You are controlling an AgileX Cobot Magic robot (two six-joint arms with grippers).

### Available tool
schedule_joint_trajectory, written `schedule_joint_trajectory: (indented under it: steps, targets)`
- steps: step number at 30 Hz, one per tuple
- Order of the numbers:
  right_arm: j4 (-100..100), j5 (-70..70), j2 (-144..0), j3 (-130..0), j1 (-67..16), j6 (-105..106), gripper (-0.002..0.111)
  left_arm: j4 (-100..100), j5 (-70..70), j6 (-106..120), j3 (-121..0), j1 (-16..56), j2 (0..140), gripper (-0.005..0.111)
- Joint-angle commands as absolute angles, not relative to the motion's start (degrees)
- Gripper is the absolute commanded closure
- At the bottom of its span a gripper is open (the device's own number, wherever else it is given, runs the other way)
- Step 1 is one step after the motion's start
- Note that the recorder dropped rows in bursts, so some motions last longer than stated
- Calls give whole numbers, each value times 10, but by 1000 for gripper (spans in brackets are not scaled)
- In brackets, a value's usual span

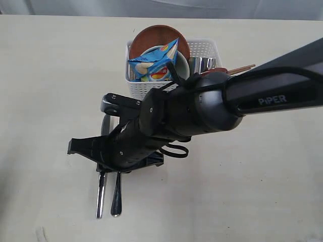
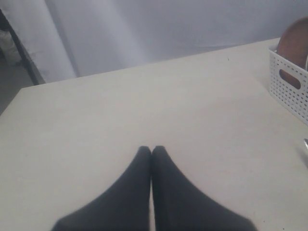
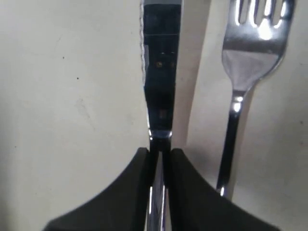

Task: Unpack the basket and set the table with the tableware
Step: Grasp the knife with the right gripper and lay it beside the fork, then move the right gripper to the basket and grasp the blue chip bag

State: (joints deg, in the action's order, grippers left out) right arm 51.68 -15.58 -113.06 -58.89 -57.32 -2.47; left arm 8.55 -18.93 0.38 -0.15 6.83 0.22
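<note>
The white basket [image 1: 204, 50] stands at the back of the table [image 1: 45, 101]. It holds the brown plate [image 1: 151, 34], the pale bowl [image 1: 180, 64], the steel cup [image 1: 201, 63], the chopsticks [image 1: 242, 68] and a blue snack bag [image 1: 154, 63]. My right gripper [image 3: 160, 151] has reached across to the left and is shut on the handle of the steel knife [image 3: 161, 72]. The fork [image 3: 250, 53] lies on the table close beside the knife, parallel to it. Both handles, knife [image 1: 101, 197] and fork [image 1: 116, 199], stick out from under the gripper. My left gripper [image 2: 152, 149] is shut and empty above bare table.
The black right arm [image 1: 262, 96] crosses in front of the basket and hides its front right side. In the left wrist view the basket [image 2: 288, 91] with the plate [image 2: 294, 45] sits off to one side. A grey curtain hangs behind the table's far edge.
</note>
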Motion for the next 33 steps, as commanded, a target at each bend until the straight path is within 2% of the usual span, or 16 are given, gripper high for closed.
schedule_joint_trajectory:
  steps: [1,24,27,31,33]
  targets:
    - [492,-156,-1128,-590,-564,-22,109,84,-183,0,0,72,0,107]
    - [496,-184,-1129,-592,-554,-30,108,84,-183,0,0,72,0,107]
    - [498,-181,-1129,-592,-554,-34,97,84,-183,0,0,72,0,107]
    - [498,-181,-1129,-592,-554,-34,72,84,-183,0,0,72,0,107]
    - [498,-181,-1128,-592,-554,-34,71,84,-183,0,0,72,0,107]
